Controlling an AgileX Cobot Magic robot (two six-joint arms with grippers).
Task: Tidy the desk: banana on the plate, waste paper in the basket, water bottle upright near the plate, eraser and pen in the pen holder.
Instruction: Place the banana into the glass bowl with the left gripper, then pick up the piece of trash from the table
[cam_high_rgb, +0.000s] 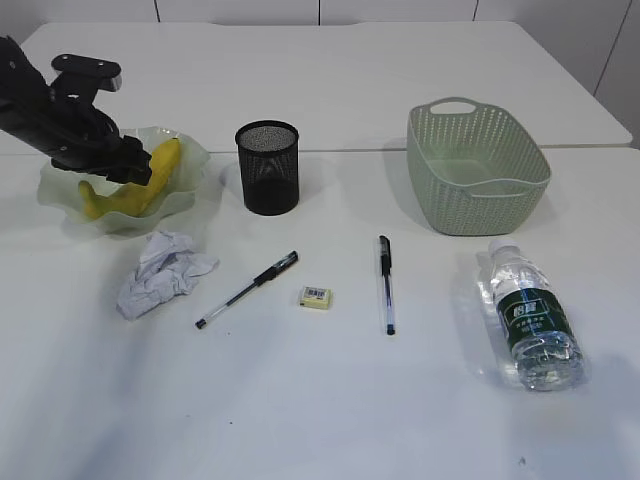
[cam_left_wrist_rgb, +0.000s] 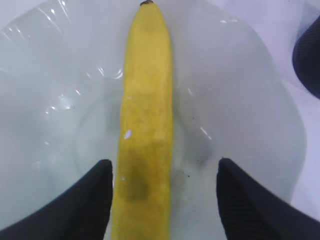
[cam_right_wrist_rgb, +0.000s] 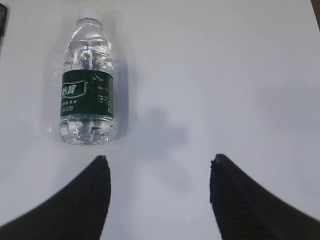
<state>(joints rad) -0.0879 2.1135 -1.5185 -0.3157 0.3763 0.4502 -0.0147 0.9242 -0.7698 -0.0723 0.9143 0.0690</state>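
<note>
A pale green, glassy plate (cam_high_rgb: 190, 195) with a wavy, ruffled rim sits at the left of the white table (cam_high_rgb: 330, 400), and the smooth yellow banana (cam_high_rgb: 150, 180) lies in it. The left gripper (cam_left_wrist_rgb: 162, 195) hangs right over the fruit, its ribbed black fingers (cam_left_wrist_rgb: 75, 205) spread wide on either side; the left finger sits right against the banana's edge, though I cannot tell if it touches, and the other stands clear.

Just right of the plate stands a black wire-mesh pen holder (cam_high_rgb: 267, 167). In front lie a crumpled ball of white waste paper (cam_high_rgb: 160, 272), a clear-barrelled pen (cam_high_rgb: 247, 289) with a black grip, a small yellow block of an eraser (cam_high_rgb: 315, 297), and a second pen (cam_high_rgb: 386, 284) with a black cap. The woven-look green plastic basket (cam_high_rgb: 475, 175) stands at the right rear.

The clear water bottle (cam_right_wrist_rgb: 89, 80), green-labelled and white-capped, lies on its side near the front right. The right gripper (cam_right_wrist_rgb: 160, 195) hovers just beside its base, fingers wide apart, holding nothing.
</note>
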